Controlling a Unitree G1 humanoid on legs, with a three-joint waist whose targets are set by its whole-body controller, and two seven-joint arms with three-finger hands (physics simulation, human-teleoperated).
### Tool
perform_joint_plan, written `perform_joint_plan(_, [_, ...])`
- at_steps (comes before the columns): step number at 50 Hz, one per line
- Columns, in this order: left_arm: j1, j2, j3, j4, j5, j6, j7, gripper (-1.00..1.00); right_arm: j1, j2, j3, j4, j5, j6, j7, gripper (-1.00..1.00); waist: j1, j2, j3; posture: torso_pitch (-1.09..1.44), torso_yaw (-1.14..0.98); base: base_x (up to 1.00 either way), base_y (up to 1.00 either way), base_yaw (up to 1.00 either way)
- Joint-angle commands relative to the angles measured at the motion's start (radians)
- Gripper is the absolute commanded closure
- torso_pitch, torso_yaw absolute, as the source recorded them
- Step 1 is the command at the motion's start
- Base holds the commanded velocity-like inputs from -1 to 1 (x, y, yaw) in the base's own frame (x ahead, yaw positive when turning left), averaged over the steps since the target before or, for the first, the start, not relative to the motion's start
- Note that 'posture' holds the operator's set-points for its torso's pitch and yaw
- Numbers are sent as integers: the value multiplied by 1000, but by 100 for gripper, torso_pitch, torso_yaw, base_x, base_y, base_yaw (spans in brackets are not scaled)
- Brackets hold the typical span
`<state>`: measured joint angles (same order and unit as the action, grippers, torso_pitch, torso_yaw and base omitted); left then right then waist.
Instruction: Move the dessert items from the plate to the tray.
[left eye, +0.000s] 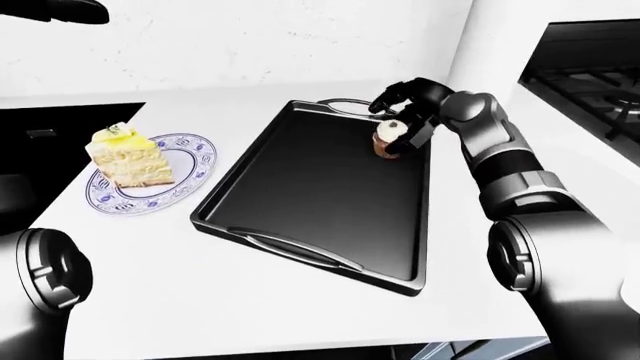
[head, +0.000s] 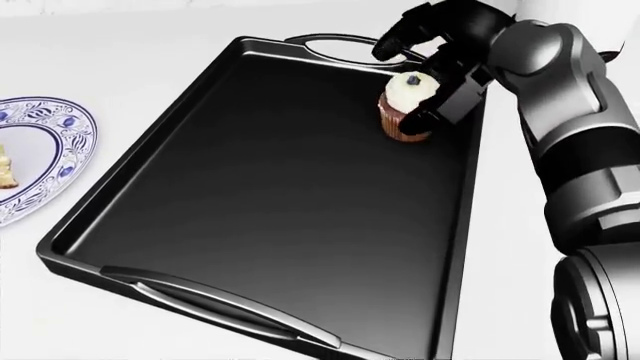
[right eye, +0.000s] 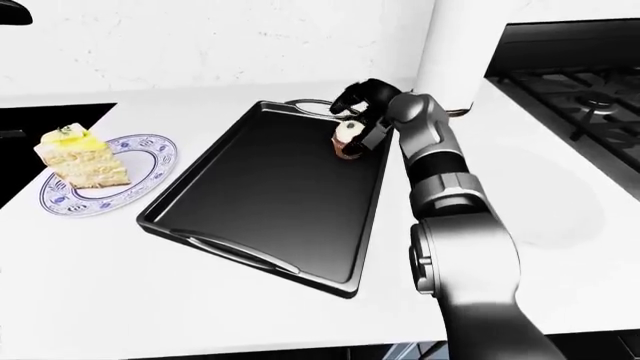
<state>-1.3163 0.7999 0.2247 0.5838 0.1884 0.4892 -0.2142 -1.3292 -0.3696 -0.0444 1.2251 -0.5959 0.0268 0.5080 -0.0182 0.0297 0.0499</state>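
Note:
A blue-patterned white plate (left eye: 197, 159) lies at the left of the white counter and holds a slice of yellow layer cake (left eye: 125, 155). A black tray (left eye: 320, 195) with handles lies to its right. A cupcake (head: 408, 105) with white frosting stands on the tray near its top right corner. My right hand (head: 420, 71) is at the cupcake: two fingers (head: 455, 94) stand against its right side and the thumb curls a little above it, apart from it. The hand is open. My left hand does not show; only part of the left arm (left eye: 45, 277) is at the bottom left.
A black stove (left eye: 590, 75) is at the right edge of the left-eye view. A black sink (left eye: 50, 124) lies left of the plate, with a dark shape (left eye: 55, 9) above it. A white wall rises behind the counter.

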Motion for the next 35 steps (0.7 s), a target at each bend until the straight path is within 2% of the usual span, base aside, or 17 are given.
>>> perform_joint_plan(1, [-35,15,6,-34,2,-21,6,-100,-38,-11,-5,-47,7,-15,-4,-55,0,4,-32,0,0,0,0,0])
perform_joint_plan(6, [-37,18,7,-33,3,-21,5,-100,-41,-13,-6,-57,10,-9,5,-82,0,4,-33,0,0,0,0,0])
perform_joint_plan(7, [-37,18,7,-33,3,-21,5,-100,-40,-12,-5,-60,9,-8,13,-95,0,4,-32,0,0,0,0,0])
perform_joint_plan(9, [-43,20,6,-31,4,-19,3,-100,-45,-14,-6,-63,11,-3,18,-100,1,4,-32,0,0,0,0,0])
perform_joint_plan(24, [-59,23,5,-19,1,-18,-14,-100,-115,-47,-24,-99,36,20,27,-100,3,3,-30,0,0,0,0,0])
perform_joint_plan(28, [-66,35,1,-33,-8,3,-60,-100,-130,-71,-34,-126,49,37,31,-100,3,2,-29,0,0,0,0,0])
perform_joint_plan(35, [-70,75,-26,-42,25,-2,-216,-100,-119,-99,-39,-202,65,70,59,-100,6,-4,-26,0,0,0,0,0])
